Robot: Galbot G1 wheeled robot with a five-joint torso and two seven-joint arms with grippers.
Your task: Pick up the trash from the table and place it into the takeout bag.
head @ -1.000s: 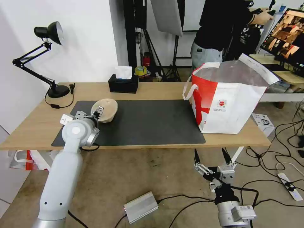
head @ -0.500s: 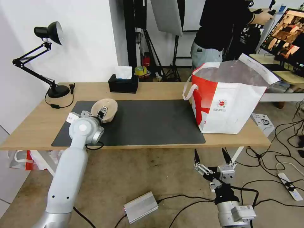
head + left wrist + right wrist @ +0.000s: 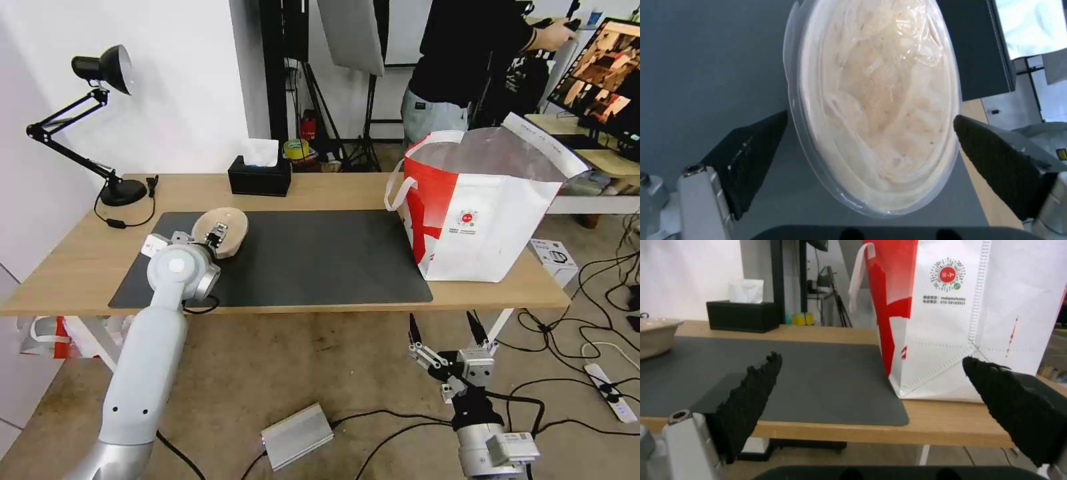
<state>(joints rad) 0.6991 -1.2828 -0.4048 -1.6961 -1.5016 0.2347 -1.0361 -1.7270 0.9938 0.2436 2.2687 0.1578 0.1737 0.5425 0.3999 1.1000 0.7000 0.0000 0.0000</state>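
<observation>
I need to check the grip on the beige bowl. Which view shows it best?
The left wrist view: the beige bowl lies close up in front of the left gripper's open jaws. The head view shows the bowl on the dark mat, partly behind the left arm. The right wrist view catches just part of its side and rim, far off.

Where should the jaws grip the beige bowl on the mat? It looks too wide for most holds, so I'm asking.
Across its rim, coming from above. The beige pulp bowl sits upright on the mat, and the left gripper is already at its near edge, jaws open for one stretch of the round rim, as the whole bowl is too wide to fit between them.
</observation>
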